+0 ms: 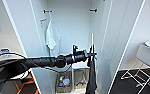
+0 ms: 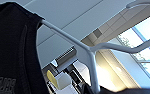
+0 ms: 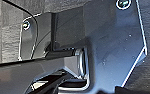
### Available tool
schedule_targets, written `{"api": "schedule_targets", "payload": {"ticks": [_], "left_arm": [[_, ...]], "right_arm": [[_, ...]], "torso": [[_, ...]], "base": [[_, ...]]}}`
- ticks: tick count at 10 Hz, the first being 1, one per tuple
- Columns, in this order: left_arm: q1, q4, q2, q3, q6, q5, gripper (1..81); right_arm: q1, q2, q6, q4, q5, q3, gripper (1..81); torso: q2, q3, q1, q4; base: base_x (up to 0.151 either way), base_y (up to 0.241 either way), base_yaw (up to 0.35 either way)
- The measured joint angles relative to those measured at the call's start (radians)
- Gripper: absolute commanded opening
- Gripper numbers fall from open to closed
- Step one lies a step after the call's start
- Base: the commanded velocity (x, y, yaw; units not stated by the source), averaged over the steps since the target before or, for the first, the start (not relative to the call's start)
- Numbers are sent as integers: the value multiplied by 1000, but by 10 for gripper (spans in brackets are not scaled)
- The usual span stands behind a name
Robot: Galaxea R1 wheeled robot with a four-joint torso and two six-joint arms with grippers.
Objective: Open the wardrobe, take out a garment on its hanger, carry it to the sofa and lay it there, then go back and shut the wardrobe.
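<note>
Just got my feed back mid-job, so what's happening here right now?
The left claw is stretched out in front of the open wardrobe, holding the pale hanger with the black shirt dangling below it. A white shirt hangs inside on the left. Both doors stand open.

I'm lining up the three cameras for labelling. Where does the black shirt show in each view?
Head view: the black shirt hangs below the left gripper, in front of the open wardrobe.
Left wrist view: it is the dark mass along one side.
Right wrist view: not in it.
Shared landmark: the pale hanger, seen as a thin pale upright at the gripper in the head view.
</note>
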Motion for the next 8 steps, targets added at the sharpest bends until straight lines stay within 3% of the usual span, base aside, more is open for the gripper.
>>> {"api": "schedule_targets", "payload": {"ticks": [8], "left_arm": [[1, 0, 0, 0, 0, 1, 10]], "right_arm": [[-3, 0, 1, 0, 1, 0, 811]], "torso": [[0, 0, 0, 0]], "base": [[0, 0, -131]]}}
